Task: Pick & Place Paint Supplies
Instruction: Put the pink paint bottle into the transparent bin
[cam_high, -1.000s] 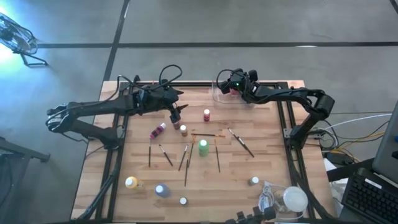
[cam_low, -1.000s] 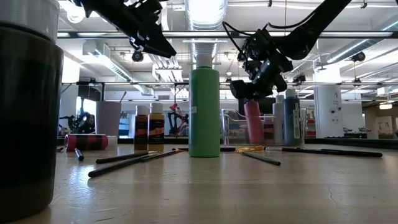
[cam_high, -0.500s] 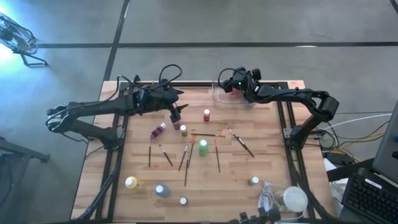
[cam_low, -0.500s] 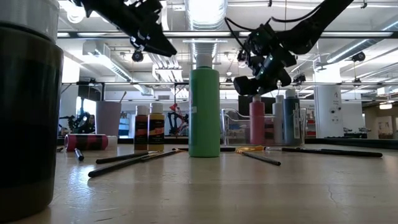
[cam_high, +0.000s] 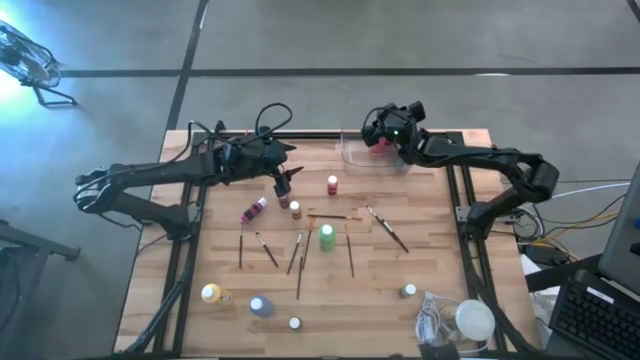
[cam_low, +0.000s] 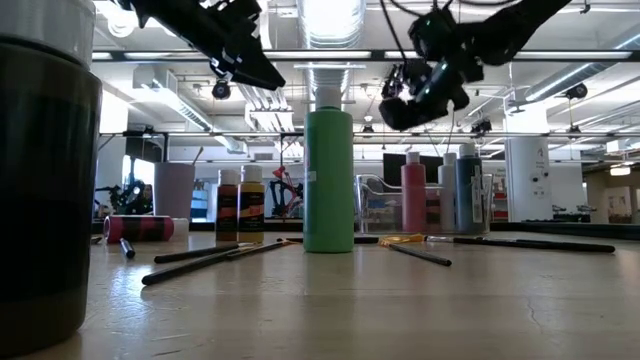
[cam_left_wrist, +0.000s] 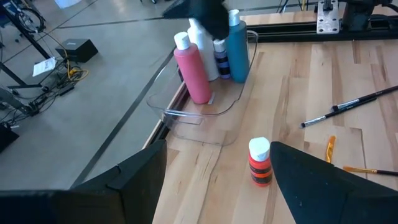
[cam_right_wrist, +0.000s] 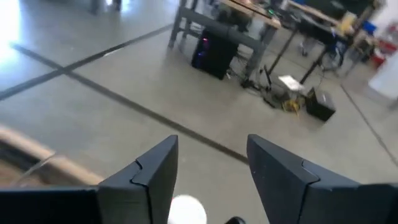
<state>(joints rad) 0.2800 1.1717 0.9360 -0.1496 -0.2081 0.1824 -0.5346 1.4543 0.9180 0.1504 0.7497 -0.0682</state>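
Several loose supplies: a tall green plastic bottle (cam_low: 329, 170), brown bottles (cam_low: 239, 203) and thin dark paintbrushes (cam_high: 299, 262) lie scattered mid-surface, nearest the low camera.
Wooden surface (cam_high: 380, 300): also carries a small red bottle with a white cap (cam_left_wrist: 259, 162), standing alone just short of the tray.
Clear plastic tray (cam_left_wrist: 205, 118): at the far edge; holds the pink bottle (cam_left_wrist: 192, 70), a blue one (cam_left_wrist: 237, 45) and a white one between them, all upright.
Left pincer (cam_left_wrist: 217, 180): hovers above the far part of the surface, left of centre, jaws wide and empty, aimed toward the red bottle.
Right pincer (cam_low: 415, 95): raised above the tray, jaws spread with nothing between them.
Step in hand: by my reading, the pink bottle's placement is done and the right arm is clearing away.
Next move: probably a reach back to a loose bottle, descending straight so the neighbours stay upright.
Change: a second ago the right pincer gripped the pink bottle low in the tray; half a second ago it had let go; now it sits higher. The left arm has not moved.
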